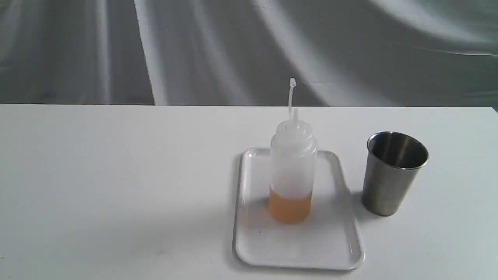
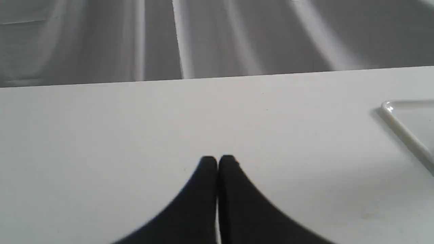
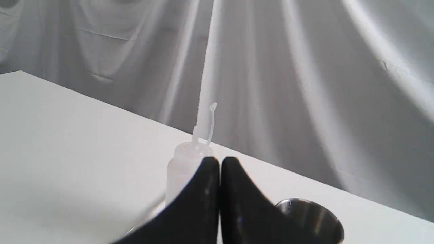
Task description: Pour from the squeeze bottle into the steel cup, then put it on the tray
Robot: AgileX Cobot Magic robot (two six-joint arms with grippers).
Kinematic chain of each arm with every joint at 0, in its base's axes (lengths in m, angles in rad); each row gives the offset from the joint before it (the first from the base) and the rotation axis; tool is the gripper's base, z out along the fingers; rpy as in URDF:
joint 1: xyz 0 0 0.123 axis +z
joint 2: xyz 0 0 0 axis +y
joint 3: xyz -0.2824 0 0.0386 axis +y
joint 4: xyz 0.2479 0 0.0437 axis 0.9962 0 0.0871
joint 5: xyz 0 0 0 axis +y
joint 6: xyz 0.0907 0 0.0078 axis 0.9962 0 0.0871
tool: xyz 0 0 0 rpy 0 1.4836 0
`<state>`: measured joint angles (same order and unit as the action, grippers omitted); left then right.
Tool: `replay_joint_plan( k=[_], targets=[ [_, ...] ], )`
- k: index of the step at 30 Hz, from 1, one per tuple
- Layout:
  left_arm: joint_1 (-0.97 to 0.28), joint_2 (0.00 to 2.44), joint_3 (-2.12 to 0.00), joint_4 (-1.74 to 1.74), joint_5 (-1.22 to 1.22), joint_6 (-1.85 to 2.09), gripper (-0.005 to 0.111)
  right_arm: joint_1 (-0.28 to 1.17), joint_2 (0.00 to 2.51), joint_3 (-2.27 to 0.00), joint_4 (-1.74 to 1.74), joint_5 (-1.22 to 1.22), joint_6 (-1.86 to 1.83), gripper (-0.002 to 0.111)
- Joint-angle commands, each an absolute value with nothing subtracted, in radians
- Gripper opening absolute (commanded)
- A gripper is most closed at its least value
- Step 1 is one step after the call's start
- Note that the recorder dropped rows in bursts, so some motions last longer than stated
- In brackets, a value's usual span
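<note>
1. Standing up straight on the tray (image 1: 253, 241) is the squeeze bottle (image 1: 292, 175). It is near the tray's middle, a bit toward the 12 o'clock edge.
2. The bottle is cloudy white, and orange liquid fills only its low part. Its thin cap strap (image 1: 291, 95) sticks up above the pointy tip.
3. The tray is white and flat with a low rim. It lies on the white table (image 1: 116, 175), a little toward 4 o'clock from the middle of the part that shows.
4. The steel cup (image 1: 391, 182) stands upright on the table at 3 o'clock from the bottle, just beside the tray. Its inside is dark and shiny, and I cannot tell what is in it.
5. The left gripper (image 2: 217, 160) has its two black fingers pressed together with nothing between them. It hangs over bare table. One corner of the tray (image 2: 407, 122) shows off to the side, well apart from it.
6. The right gripper (image 3: 219, 162) has its fingers pressed together too, and it holds nothing. The bottle (image 3: 179, 173) and the cup (image 3: 315, 217) show behind the fingers, which hide part of each.
7. A grey cloth (image 1: 233, 46) with soft folds hangs behind the table at 12 o'clock.
</note>
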<state>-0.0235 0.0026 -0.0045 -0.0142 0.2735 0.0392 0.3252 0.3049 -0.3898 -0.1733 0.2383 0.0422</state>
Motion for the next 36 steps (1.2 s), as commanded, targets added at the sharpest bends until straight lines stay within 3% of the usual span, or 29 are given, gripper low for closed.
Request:
replay_joint_plan(
  k=[1, 36],
  targets=[
    [-0.022, 0.0, 0.0, -0.015, 0.266, 0.035, 0.0, 0.329, 0.256, -0.385, -0.18, 0.306, 0.104, 0.0],
    [-0.022, 0.0, 0.0, -0.015, 0.266, 0.035, 0.0, 0.297, 0.037, 0.0, -0.18, 0.247, 0.114, 0.0]
  ],
)
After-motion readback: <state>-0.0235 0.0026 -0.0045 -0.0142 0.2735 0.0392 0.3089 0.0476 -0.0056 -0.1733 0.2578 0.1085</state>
